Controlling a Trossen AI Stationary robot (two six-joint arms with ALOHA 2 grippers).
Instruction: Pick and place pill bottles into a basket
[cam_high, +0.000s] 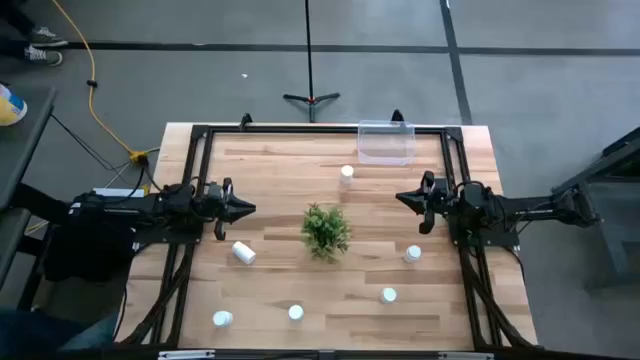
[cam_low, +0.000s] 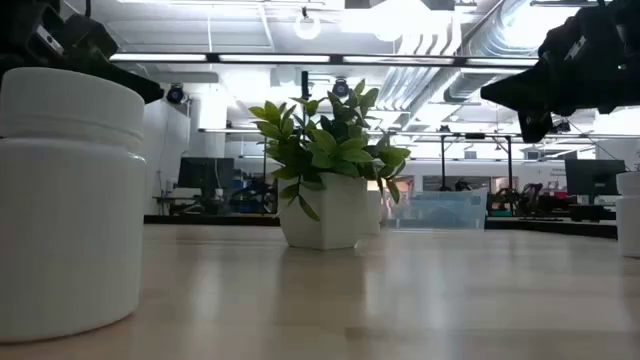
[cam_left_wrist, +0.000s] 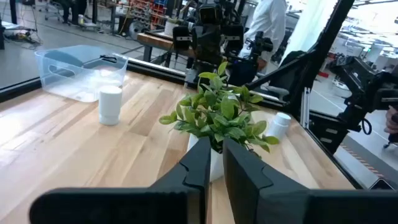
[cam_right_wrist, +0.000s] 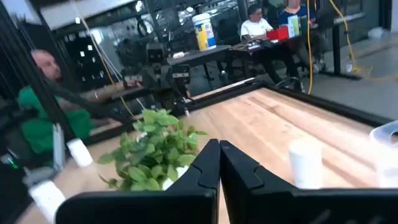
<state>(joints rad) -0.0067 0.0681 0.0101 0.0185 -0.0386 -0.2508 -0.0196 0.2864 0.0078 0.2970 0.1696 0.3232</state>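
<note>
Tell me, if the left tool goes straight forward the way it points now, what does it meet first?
Most likely the potted plant: the left tool, holding nothing, points right at it, well above the table.

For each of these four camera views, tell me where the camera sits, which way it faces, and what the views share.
High view: overhead, facing straight down on the wooden table; both dark arms show, left gripper, right gripper.
Low view: at table-top height, facing level past a small white plastic pill bottle; arms hang above.
Left wrist view: on the left arm, facing the potted plant; its narrowly parted fingers show.
Right wrist view: on the right arm; shut fingers show.
Shared: the green potted plant appears in all four.
</note>
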